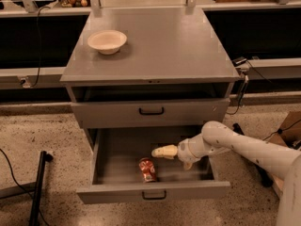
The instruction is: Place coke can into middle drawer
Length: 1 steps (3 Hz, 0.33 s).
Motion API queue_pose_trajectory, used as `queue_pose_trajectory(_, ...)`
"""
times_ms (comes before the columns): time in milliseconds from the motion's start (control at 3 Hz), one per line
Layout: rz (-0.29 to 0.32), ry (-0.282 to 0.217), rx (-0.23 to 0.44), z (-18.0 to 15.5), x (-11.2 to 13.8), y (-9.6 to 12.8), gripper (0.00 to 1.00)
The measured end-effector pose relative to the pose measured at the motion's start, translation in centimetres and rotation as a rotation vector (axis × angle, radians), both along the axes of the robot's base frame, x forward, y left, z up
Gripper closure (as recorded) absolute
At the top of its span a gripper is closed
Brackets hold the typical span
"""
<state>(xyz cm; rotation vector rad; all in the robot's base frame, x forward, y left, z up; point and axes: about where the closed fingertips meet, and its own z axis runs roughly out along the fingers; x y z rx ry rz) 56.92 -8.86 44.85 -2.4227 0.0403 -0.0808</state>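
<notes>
Seemingly apart, gripper [160, 151] hangs beside coke can [147, 169].

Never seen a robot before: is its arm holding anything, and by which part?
Nothing is held. The tool hangs inside the open middle drawer, apart from the coke can lying there.

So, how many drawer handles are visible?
2: the upper handle on the closed drawer front; the lower handle on the open middle drawer. The gripper hovers inside it, near the coke can.
</notes>
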Motion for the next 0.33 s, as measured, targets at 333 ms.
queue_pose_trajectory(333,0.000,0.000,0.000,0.00,0.00,0.00,0.00)
